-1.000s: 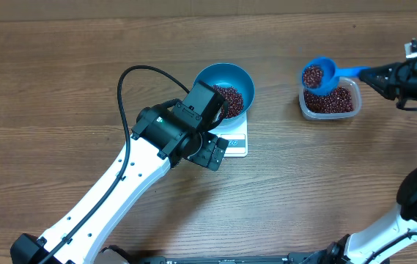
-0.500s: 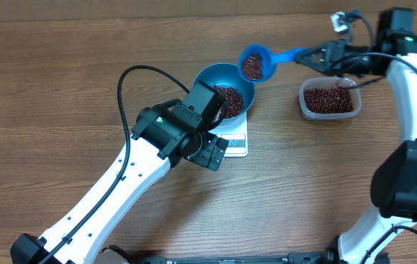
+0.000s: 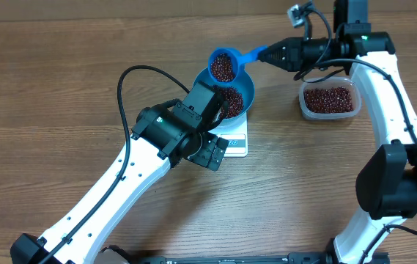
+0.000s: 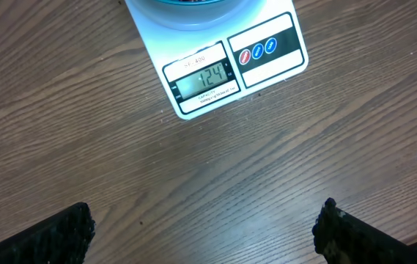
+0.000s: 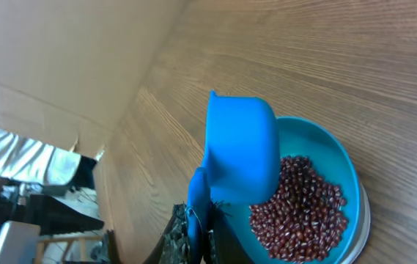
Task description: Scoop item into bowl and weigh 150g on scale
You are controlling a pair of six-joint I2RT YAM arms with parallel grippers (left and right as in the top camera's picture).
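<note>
Blue scoop (image 3: 223,66) w/ red beans (image 3: 231,99) hovers over blue bowl (image 3: 247,88) on white scale (image 4: 215,37), display 124. R jaws clenched on scoop handle, L jaws released. Next: tip slowly, partial pour, stop at 150.

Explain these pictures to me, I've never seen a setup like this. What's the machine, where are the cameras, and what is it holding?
The machine is two robot arms at a wooden table: the left arm and the right arm. One picture looks down from above; the other two come from a camera on each wrist. The right fingers are shut on the handle of a blue scoop full of red beans, held over the blue bowl. That bowl, partly filled with beans, sits on a white scale whose display reads 124. The left fingers are open and empty; their camera looks at the scale. A clear tub with more beans stands on the table near the right arm.
</note>
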